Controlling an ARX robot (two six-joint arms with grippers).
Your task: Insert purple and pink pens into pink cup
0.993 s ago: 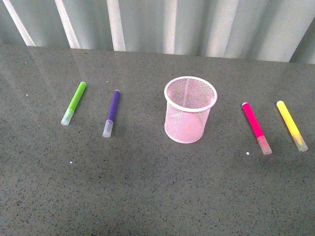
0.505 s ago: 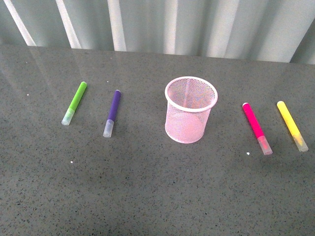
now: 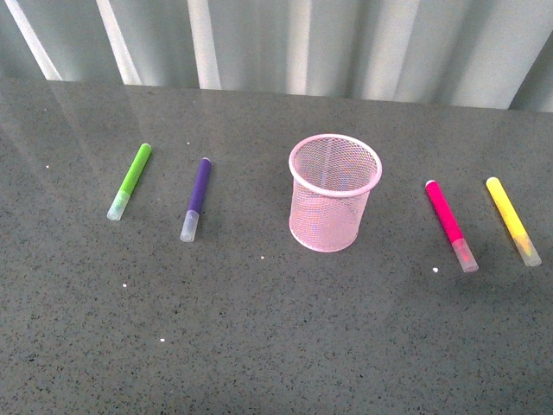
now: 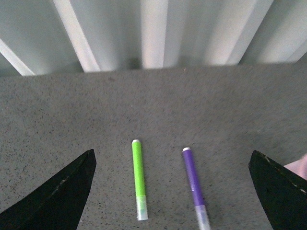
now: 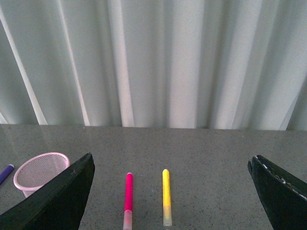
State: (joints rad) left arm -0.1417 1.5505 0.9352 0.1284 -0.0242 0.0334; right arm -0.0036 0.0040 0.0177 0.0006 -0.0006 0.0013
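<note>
**Counter** [image 3: 276, 346]: dark speckled surface; four markers and one holder are set out in a row across it, all apart from one another.

**Pink cup** [image 3: 328, 216]: stood upright about midway between the left and right edges; nothing is seen inside it.

**Purple pen** [image 3: 196, 198]: laid flat on the left half, between the cup and a lime-green marker [image 3: 130, 181]. Its long axis runs roughly from far edge to near edge, with the clear cap toward the near edge.

**Pink pen** [image 3: 449, 225]: laid flat on the right half, between the cup and a yellow marker [image 3: 511, 220]. Its axis is much the same, slightly slanted, with the cap toward the near edge.

**Left gripper** [image 4: 171, 153]: jaws spread wide, nothing held. The purple pen is seen ahead of it, within the span of the jaws, on the cup side of the green marker. This arm is judged the nearer to that pen.

**Right gripper** [image 5: 170, 157]: jaws likewise spread, nothing held. The pink pen is seen ahead of it, beside the yellow marker. This arm is judged the nearer.

**Note:** neither arm is shown in the front view, so each gripper's height above the counter cannot be told with confidence. A grasp across the barrel, square to the long axis, is judged to be called for.
</note>
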